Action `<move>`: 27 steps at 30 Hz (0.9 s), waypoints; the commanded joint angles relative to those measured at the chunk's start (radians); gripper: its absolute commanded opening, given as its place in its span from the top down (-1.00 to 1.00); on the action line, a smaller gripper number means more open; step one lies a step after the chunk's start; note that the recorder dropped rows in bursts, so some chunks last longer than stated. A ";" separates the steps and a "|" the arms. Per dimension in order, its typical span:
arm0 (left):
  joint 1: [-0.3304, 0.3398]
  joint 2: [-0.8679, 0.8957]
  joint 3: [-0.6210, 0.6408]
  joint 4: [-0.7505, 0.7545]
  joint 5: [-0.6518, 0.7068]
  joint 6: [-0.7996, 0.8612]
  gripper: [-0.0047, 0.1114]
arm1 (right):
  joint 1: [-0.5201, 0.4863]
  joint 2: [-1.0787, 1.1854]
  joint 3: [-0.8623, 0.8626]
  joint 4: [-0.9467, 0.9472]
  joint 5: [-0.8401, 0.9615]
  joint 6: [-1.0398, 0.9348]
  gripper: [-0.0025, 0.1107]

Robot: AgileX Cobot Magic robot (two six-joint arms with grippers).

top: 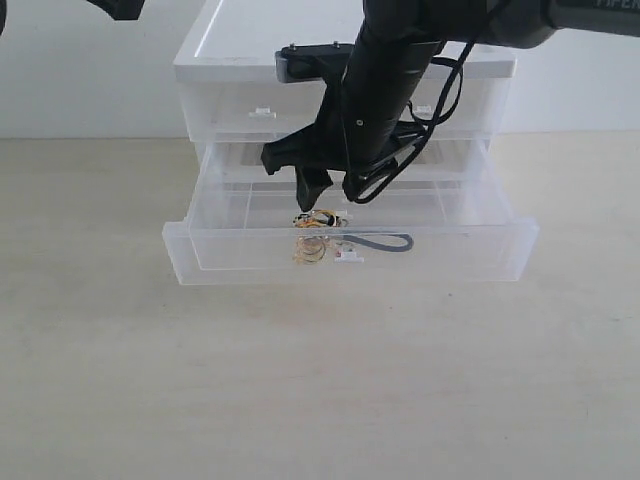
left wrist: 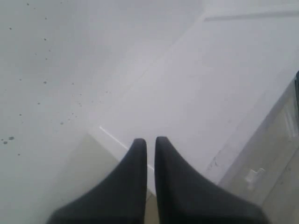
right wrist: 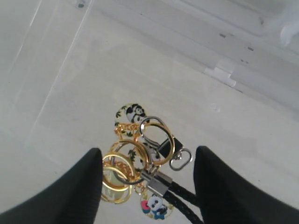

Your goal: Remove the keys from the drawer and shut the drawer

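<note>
The drawer [top: 240, 252] stands pulled out of the white cabinet, with the keys [top: 318, 238] lying on its floor near the front wall. They are gold rings with silver clasps, round panda charms [right wrist: 133, 113] and a black strap [top: 388, 242]. My right gripper [top: 330, 206] reaches down into the drawer and is open. In the right wrist view the keys [right wrist: 140, 156] lie between its two black fingers [right wrist: 79, 186], the rings close against one of them. My left gripper [left wrist: 150, 141] is shut with nothing in it, high up, off to the left of the cabinet.
The white cabinet [top: 300, 45] has smaller drawers with tab handles [top: 262, 112] above the open one. Its flat top [left wrist: 210, 93] fills part of the left wrist view. A pale wooden table [top: 300, 380] spreads in front. Part of the left arm [top: 120, 8] shows at the upper edge.
</note>
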 commanded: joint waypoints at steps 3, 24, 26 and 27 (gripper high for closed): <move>0.003 -0.005 0.005 -0.010 -0.005 -0.012 0.85 | 0.001 -0.001 0.001 -0.005 -0.003 -0.018 -0.12; 0.003 -0.005 0.005 -0.010 -0.005 -0.012 0.85 | 0.001 0.086 0.001 -0.017 -0.036 -0.011 -0.14; 0.003 -0.005 0.005 -0.010 -0.005 -0.012 0.85 | 0.001 0.092 0.001 -0.021 -0.030 -0.023 -0.14; 0.003 -0.005 0.005 -0.010 -0.005 -0.012 0.85 | 0.001 0.092 0.001 -0.025 -0.025 -0.026 -0.14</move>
